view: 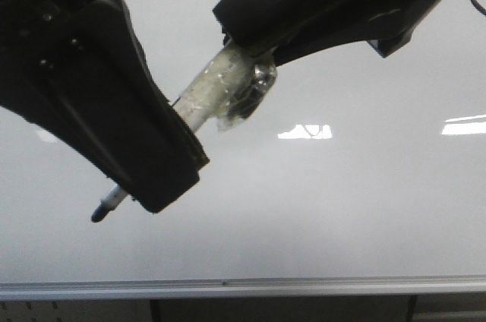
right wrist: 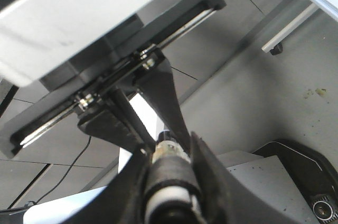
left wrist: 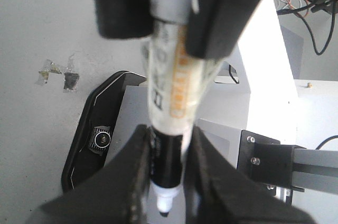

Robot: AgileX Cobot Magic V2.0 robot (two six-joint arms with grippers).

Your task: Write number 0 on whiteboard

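Note:
A marker (view: 216, 90) with a tape-wrapped white barrel hangs slanted over the whiteboard (view: 342, 208). Its bare dark tip (view: 101, 213) points down to the left, and I cannot tell whether it touches the board. My left gripper (view: 152, 193) is shut on the marker near the tip, on its black section (left wrist: 168, 160). My right gripper (view: 247, 52) is shut on the marker's rear end (right wrist: 168, 174). In the left wrist view the left gripper (left wrist: 168, 182) clamps the barrel, with the right gripper (left wrist: 169, 18) above it. The number 0 is out of view.
A silver rail (view: 304, 287) runs along the board's near edge. Bright glare patches (view: 305, 132) lie on the board. The left wrist view shows the grey floor with tape scraps (left wrist: 58, 73), a black base (left wrist: 100, 129) and cables (left wrist: 311, 18).

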